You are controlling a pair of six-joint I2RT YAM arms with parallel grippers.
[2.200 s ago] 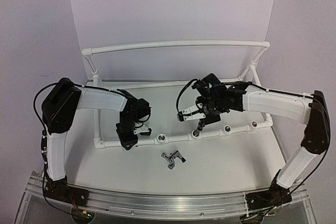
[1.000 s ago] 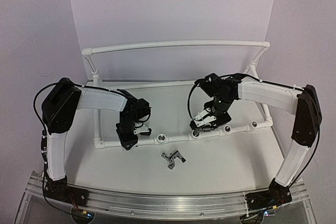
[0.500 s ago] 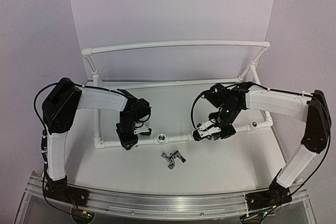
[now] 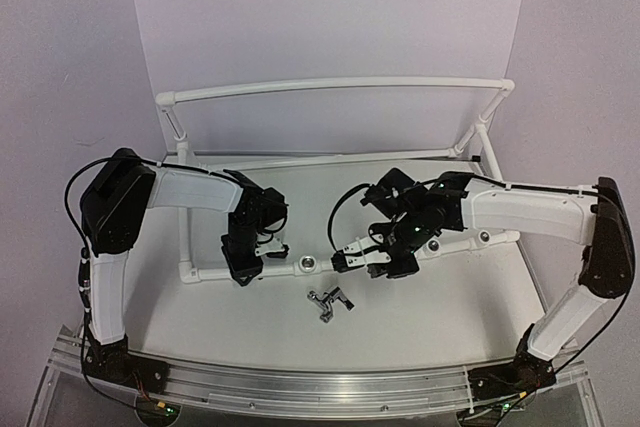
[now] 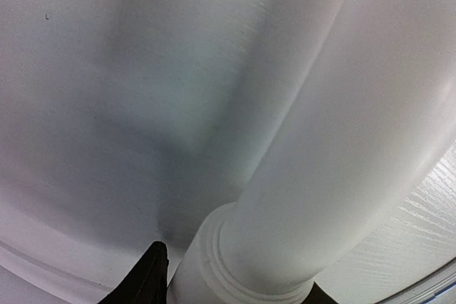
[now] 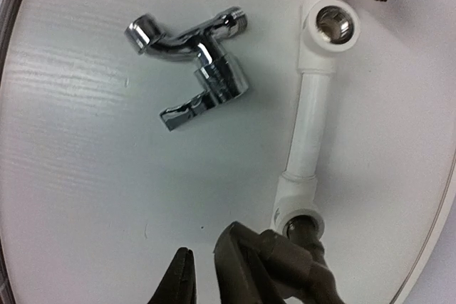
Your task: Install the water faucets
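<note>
One water faucet (image 4: 330, 302) lies loose on the table in front of the white pipe frame (image 4: 330, 84); it also shows in the right wrist view (image 6: 196, 58). The other faucet (image 6: 299, 268) stands with its stem in a socket of the front rail. My right gripper (image 4: 358, 259) is over that socket and points mostly down. One finger (image 6: 178, 279) shows, a narrow gap from the faucet; the other finger is hidden. My left gripper (image 4: 245, 267) is shut on the front rail (image 5: 320, 140), with a fingertip (image 5: 153, 275) on each side.
An open silver-ringed socket (image 4: 307, 265) sits between the two grippers and also shows in the right wrist view (image 6: 332, 26). Two more sockets (image 4: 433, 245) (image 4: 484, 237) lie to the right. An aluminium rail (image 4: 320, 382) runs along the near edge.
My right gripper has swung round at the socket, but still points mostly down, and its tip has moved lower and toward the near edge. The left arm and the loose faucet have not moved.
</note>
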